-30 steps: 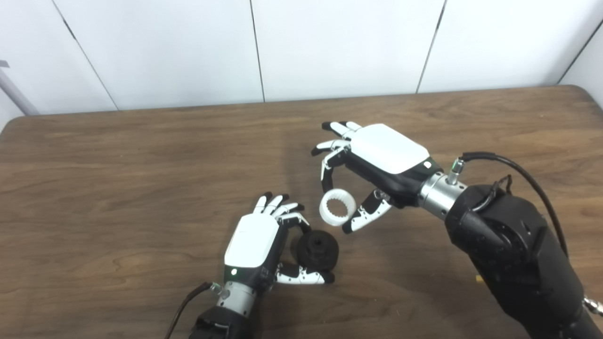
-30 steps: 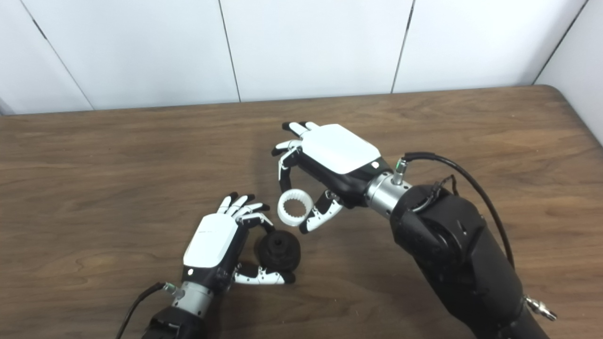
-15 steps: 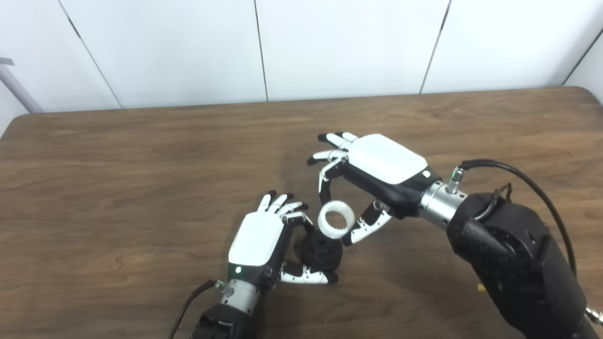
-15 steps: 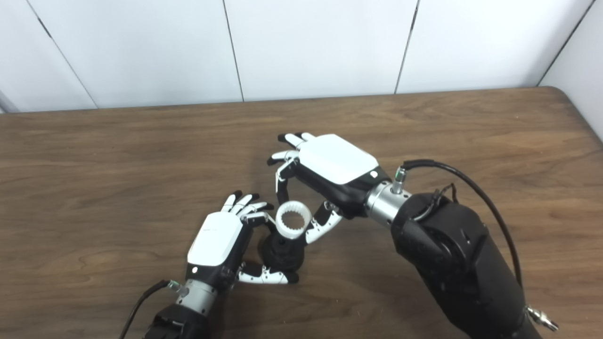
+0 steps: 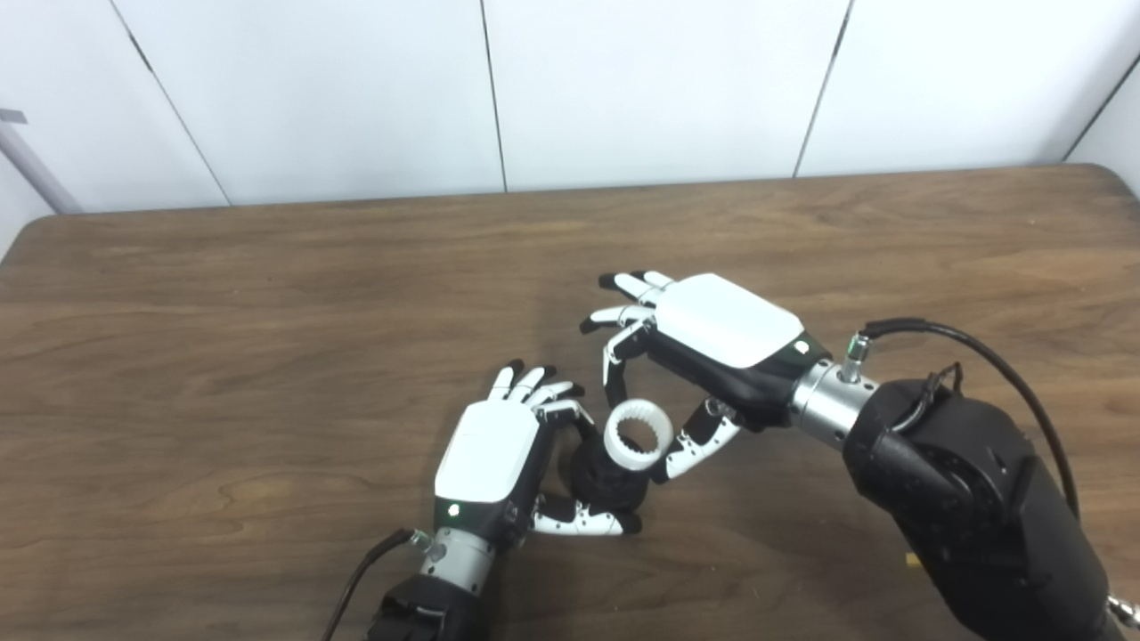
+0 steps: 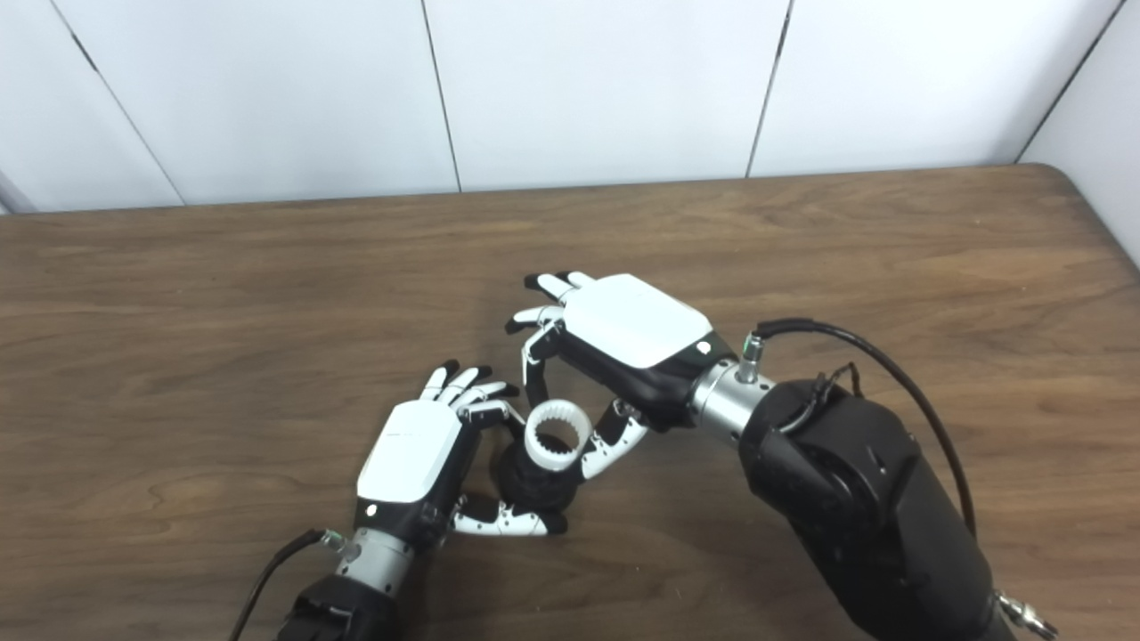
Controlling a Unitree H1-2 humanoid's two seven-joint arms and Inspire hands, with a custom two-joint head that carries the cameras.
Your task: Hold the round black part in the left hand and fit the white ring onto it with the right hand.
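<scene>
The left hand (image 5: 488,454) grips the round black part (image 5: 606,481) near the worktop's (image 5: 223,356) front edge. The right hand (image 5: 704,343) pinches the white ring (image 5: 638,434), touching its top.

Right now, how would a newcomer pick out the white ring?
Find the wooden table, then the two hands near its front middle. Pinched in the right hand, the white ring sits over the round black part: small, pale, toothed inside.

I work in what looks like a lab or test room. A bare brown wooden table (image 5: 267,294) with rounded far corners stands against plain white wall panels (image 5: 659,89) split by thin dark seams. Cables (image 5: 971,338) trail from my wrists, and nothing homely sits along the table's edges.
</scene>
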